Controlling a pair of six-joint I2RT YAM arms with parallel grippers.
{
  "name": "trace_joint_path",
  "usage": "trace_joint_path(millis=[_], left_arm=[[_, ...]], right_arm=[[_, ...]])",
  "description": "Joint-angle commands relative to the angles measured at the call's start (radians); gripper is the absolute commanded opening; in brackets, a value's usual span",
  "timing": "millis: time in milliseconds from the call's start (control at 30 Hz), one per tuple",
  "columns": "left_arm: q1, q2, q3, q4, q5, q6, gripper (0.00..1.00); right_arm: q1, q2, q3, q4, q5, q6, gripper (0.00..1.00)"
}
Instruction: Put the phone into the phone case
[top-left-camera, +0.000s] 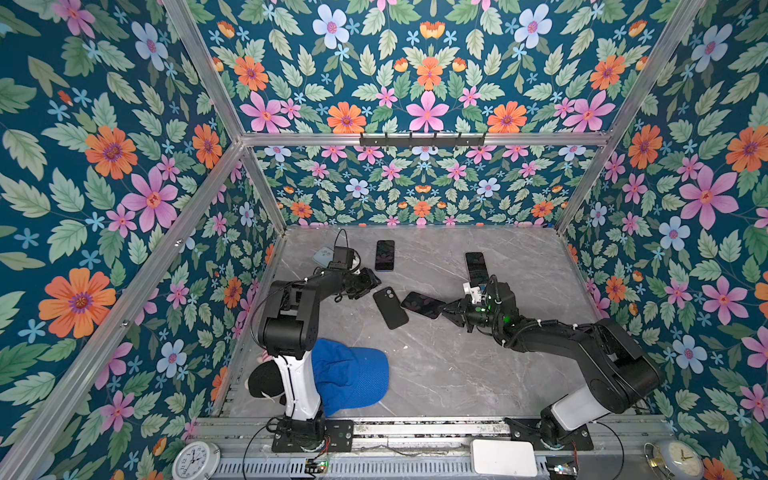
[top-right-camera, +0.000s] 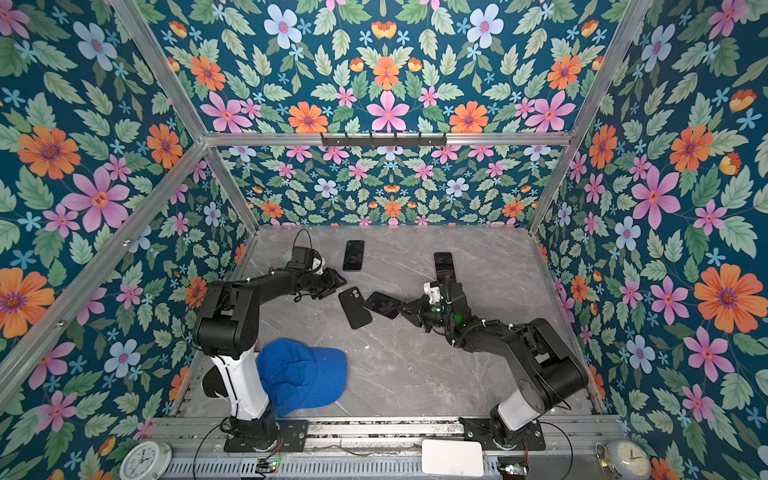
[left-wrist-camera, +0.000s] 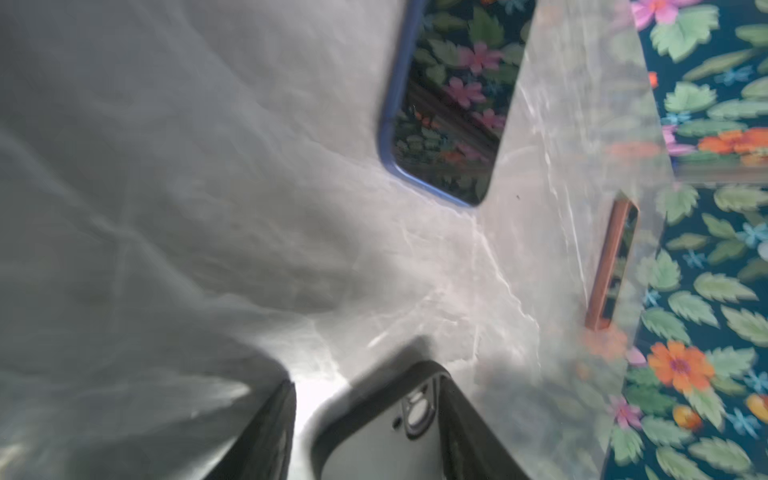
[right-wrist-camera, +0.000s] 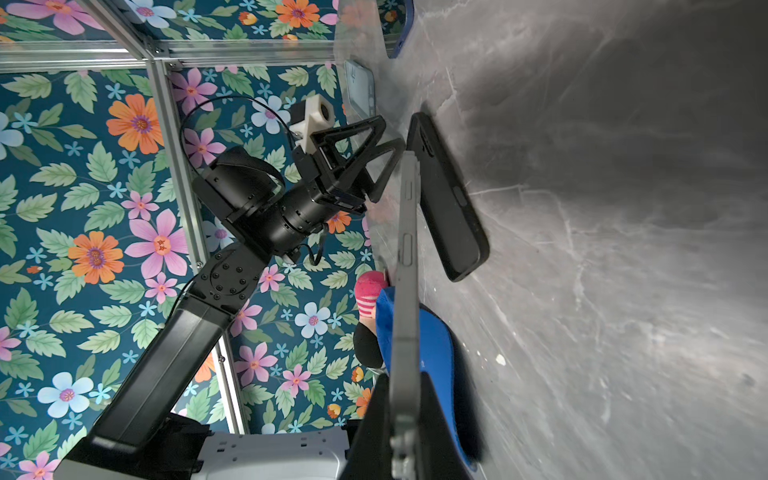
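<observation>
The black phone case (top-left-camera: 390, 307) (top-right-camera: 355, 307) lies flat and hollow side up on the grey table. My left gripper (top-left-camera: 369, 283) (left-wrist-camera: 365, 380) stands part open just short of its camera-cutout end, with a gap showing beside one finger (left-wrist-camera: 266, 436). The phone (top-left-camera: 422, 305) (right-wrist-camera: 405, 270), a dark slab with a grey edge, is clamped at one end in my right gripper (top-left-camera: 448, 309) (right-wrist-camera: 405, 436). It hangs tilted above the table, and its free end reaches the long side of the case (right-wrist-camera: 449, 199). The right wrist view also shows the left gripper (right-wrist-camera: 390, 131) at the case's far end.
Two more phones lie further back: a blue-edged one (top-left-camera: 385, 255) (left-wrist-camera: 449, 104) and a copper-edged one (top-left-camera: 476, 267). A pale case (top-left-camera: 324, 255) sits behind the left arm. A blue cap (top-left-camera: 353, 374) and a pink striped sock (right-wrist-camera: 370, 291) lie by the left arm's base.
</observation>
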Motion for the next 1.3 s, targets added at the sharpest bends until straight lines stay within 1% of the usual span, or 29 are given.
trace_joint_path(millis=[0,267,467,767,1100,1267], left_arm=[[-0.007,0.016,0.0,-0.008,0.007,0.02,0.57],[-0.03,0.003,-0.048,0.003,0.022,0.021,0.56],[-0.05,-0.037,-0.125,0.032,0.028,0.0,0.52],[-0.122,-0.087,-0.194,0.069,0.029,-0.069,0.51],[-0.182,-0.195,-0.341,0.126,0.015,-0.156,0.5],[-0.226,-0.217,-0.381,0.173,0.019,-0.209,0.49]], right_arm=[[0.005,0.01,0.012,0.021,-0.031,-0.02,0.0],[0.008,0.025,0.018,0.009,-0.036,-0.028,0.0],[0.008,0.031,0.017,0.011,-0.04,-0.026,0.0],[0.009,0.024,-0.002,0.02,-0.048,-0.02,0.0],[0.009,-0.023,-0.06,0.014,-0.042,-0.014,0.0],[0.009,-0.057,-0.077,0.001,-0.056,-0.011,0.0]])
